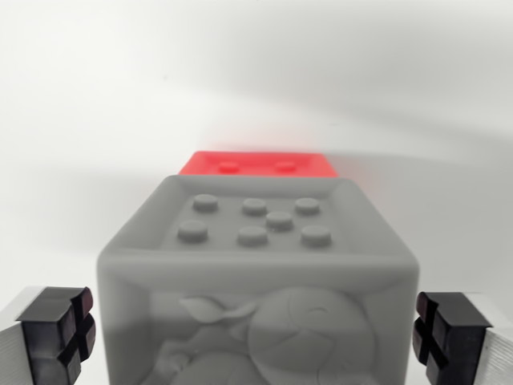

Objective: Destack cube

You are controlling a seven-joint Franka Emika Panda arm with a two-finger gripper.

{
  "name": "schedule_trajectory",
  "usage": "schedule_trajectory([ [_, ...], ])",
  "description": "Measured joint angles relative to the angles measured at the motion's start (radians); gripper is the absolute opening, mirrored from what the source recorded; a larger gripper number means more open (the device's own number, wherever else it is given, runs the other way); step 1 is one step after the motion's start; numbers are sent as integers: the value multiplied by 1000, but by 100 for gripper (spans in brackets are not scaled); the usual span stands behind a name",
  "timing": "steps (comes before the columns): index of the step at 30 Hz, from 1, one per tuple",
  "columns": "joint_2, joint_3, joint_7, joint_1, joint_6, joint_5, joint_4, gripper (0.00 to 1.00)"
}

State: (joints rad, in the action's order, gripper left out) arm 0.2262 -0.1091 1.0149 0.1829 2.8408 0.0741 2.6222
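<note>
My gripper (255,329) straddles the grey cube (256,273), jaws wide and untouching; closing off-centre could topple it onto the red cube (256,164) beyond.

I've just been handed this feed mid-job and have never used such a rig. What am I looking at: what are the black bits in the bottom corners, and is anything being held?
This single picture comes from a camera on the robot arm's wrist, looking down past its pincer. The black ridged pads on pale mounts in the bottom corners are the pincer's two fingertips. Between them sits a grey plastic cube with seven round studs on top and a raised relief on its near face. Behind it a red studded block peeks out; how the two are stacked cannot be told from here. Everything rests on a plain white surface. The fingertips stand apart on either side of the grey cube with gaps showing, so nothing is held yet.
</note>
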Motion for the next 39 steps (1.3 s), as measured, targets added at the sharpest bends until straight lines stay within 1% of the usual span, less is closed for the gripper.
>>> schedule_trajectory([
  [4,9,3,2,3,7,3,-1,100],
  [5,9,4,2,3,8,3,-1,0],
  [39,9,5,3,4,8,3,-2,0],
])
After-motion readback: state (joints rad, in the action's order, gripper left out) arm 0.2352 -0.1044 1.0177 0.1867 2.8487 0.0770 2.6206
